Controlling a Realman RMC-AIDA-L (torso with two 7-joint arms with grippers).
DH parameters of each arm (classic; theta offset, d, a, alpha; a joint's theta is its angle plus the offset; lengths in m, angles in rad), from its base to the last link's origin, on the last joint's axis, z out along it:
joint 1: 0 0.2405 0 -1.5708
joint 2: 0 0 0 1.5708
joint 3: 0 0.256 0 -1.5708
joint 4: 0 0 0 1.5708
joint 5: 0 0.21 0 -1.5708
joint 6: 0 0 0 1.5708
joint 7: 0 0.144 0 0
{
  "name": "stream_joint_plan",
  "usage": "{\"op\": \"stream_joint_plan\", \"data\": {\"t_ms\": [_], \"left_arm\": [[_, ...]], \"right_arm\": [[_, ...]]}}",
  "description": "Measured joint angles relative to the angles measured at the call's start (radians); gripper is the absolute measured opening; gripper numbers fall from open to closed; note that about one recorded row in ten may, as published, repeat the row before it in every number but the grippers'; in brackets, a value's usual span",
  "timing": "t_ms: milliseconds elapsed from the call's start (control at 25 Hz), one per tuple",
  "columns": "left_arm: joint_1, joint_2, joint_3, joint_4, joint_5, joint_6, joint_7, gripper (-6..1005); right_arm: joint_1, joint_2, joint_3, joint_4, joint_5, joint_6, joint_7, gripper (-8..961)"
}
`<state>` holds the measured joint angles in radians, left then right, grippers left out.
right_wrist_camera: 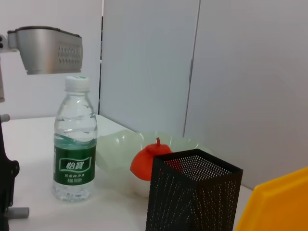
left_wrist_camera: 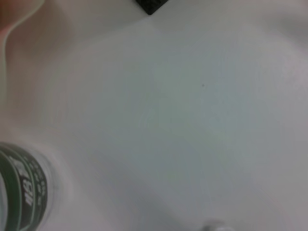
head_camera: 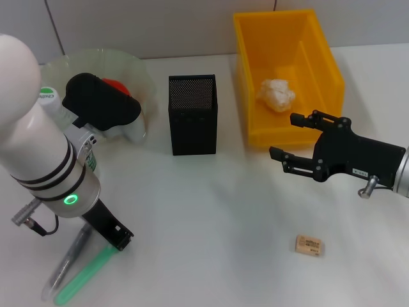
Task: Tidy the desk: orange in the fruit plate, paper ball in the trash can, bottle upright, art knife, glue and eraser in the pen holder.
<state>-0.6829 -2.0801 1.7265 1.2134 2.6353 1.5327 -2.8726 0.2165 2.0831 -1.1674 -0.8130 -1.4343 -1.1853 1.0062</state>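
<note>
Hovering open, right claw point(head_camera: 285, 142) nr trash can point(head_camera: 246, 77) edge.

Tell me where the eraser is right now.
In the head view the eraser lies flat on the desk on the robot's right, near the front edge, below the right gripper and well forward of the trash can.

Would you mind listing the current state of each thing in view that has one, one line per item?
Orange: in the fruit plate.
Paper ball: in the trash can.
Bottle: upright, capped, beside the plate.
Eraser: lying on the desk, not yet stowed.
Pen holder: upright.
Green glue stick: in the left gripper, at the desk.
Grey knife: lying on the desk.
Right gripper: open, empty, above the desk.
Left gripper: closed on the green glue stick.
</note>
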Motion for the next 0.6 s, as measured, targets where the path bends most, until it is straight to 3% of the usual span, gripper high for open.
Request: {"op": "stream_joint_plan", "data": {"t_ms": [600], "left_arm": [[-0.011, 0.0, -0.004, 0.065, -0.107, -0.015, 0.005, 200]], "right_arm": [[0.006, 0.0, 0.023, 0.01, 0.0, 0.003, 0.0, 768]]}}
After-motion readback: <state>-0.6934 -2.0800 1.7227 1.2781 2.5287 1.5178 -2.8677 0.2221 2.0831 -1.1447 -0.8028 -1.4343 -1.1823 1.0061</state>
